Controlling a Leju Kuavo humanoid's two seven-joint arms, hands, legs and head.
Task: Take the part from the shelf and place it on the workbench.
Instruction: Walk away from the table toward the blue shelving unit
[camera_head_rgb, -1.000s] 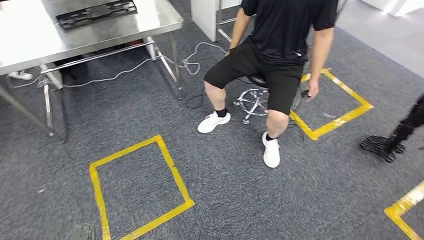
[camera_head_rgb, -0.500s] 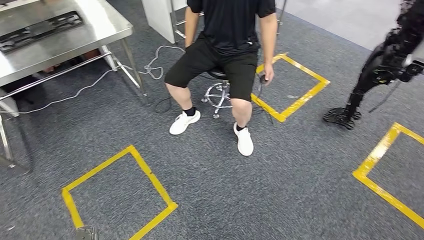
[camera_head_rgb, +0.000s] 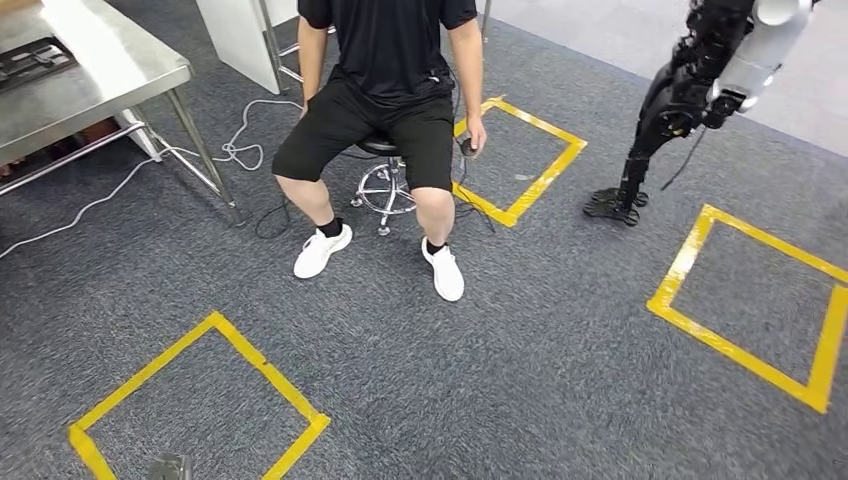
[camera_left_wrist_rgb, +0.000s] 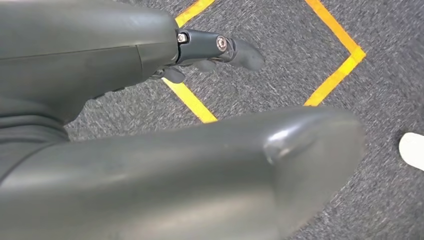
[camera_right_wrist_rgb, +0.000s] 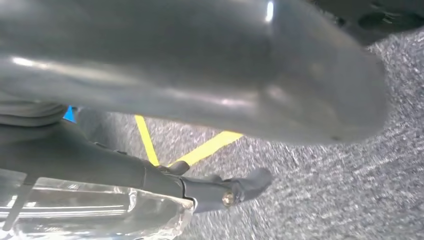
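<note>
The steel workbench (camera_head_rgb: 130, 62) stands at the far left of the head view, with a flat black part (camera_head_rgb: 33, 60) lying on its top at the picture's edge. My left hand (camera_left_wrist_rgb: 105, 60) hangs over the grey carpet, dark fingers (camera_left_wrist_rgb: 235, 50) stretched out and apart from the thick thumb, holding nothing. My right hand (camera_right_wrist_rgb: 165, 70) hangs the same way, fingers (camera_right_wrist_rgb: 220, 192) straight, with carpet showing between them and the thumb. A clear glossy thing (camera_right_wrist_rgb: 90, 212) lies on the fingers' outer side.
A person (camera_head_rgb: 385, 60) in black sits on a wheeled stool (camera_head_rgb: 383, 188) straight ahead. Another robot (camera_head_rgb: 700, 75) stands at the right. Yellow tape squares (camera_head_rgb: 190, 400) (camera_head_rgb: 745, 300) mark the carpet. A white cable (camera_head_rgb: 235, 150) trails beside the workbench's legs.
The whole head view has swung to the right: workbench, person and tape squares slid left, and the other robot came further into the picture. The camera turned; the things did not move.
</note>
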